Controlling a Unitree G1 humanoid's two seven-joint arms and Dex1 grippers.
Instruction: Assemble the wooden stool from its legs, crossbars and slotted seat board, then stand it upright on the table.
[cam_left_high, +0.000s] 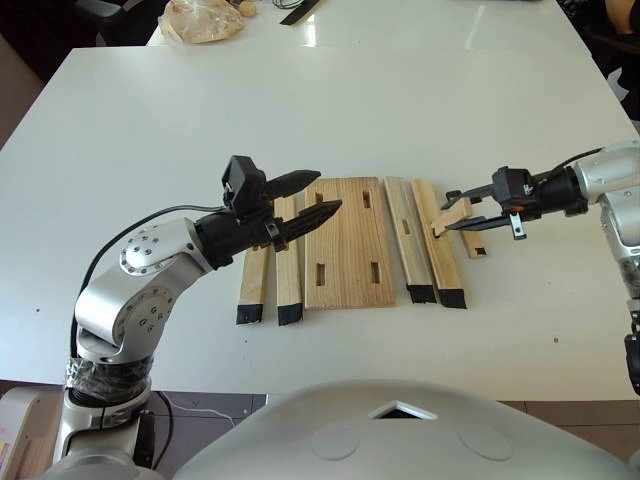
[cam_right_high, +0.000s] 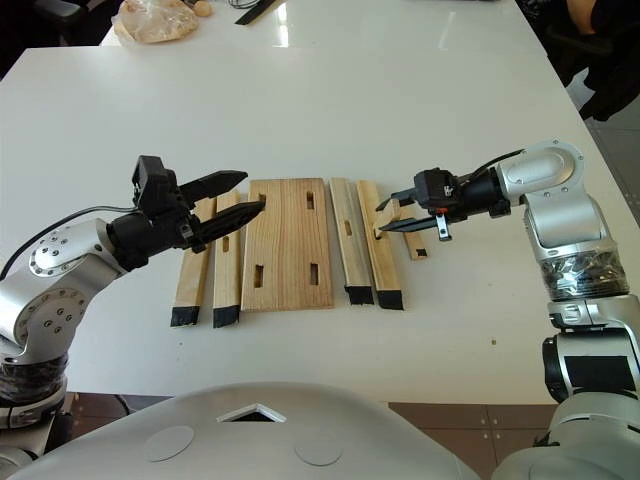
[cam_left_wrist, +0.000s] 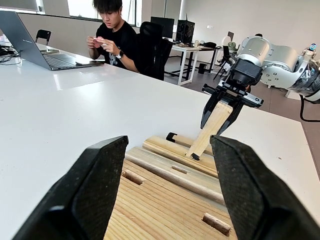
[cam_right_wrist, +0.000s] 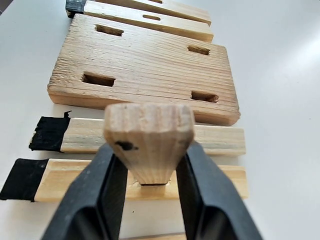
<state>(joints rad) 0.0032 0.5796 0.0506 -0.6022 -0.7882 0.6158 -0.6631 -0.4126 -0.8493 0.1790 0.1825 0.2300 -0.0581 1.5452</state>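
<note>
Left eye view: nothing joined yet. Seat board (cam_left_high: 346, 243) and four legs (cam_left_high: 288, 265) lie flat on desk (cam_left_high: 400, 100). Right gripper (cam_left_high: 447, 212) jaws clamp a crossbar (cam_right_wrist: 149, 140) over a leg; left gripper (cam_left_high: 328, 190) jaws gape, empty.

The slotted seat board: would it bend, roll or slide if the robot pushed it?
Probably stiff: the seat board looks like a thick solid plank. Lying flat on the smooth table, it would likely slide, not roll.

Looks bright, evenly lit from above. Shows glare on the white table (cam_left_high: 400, 120) at top centre of frame. Casts only soft shadows along the seat board (cam_right_wrist: 145, 65).
</note>
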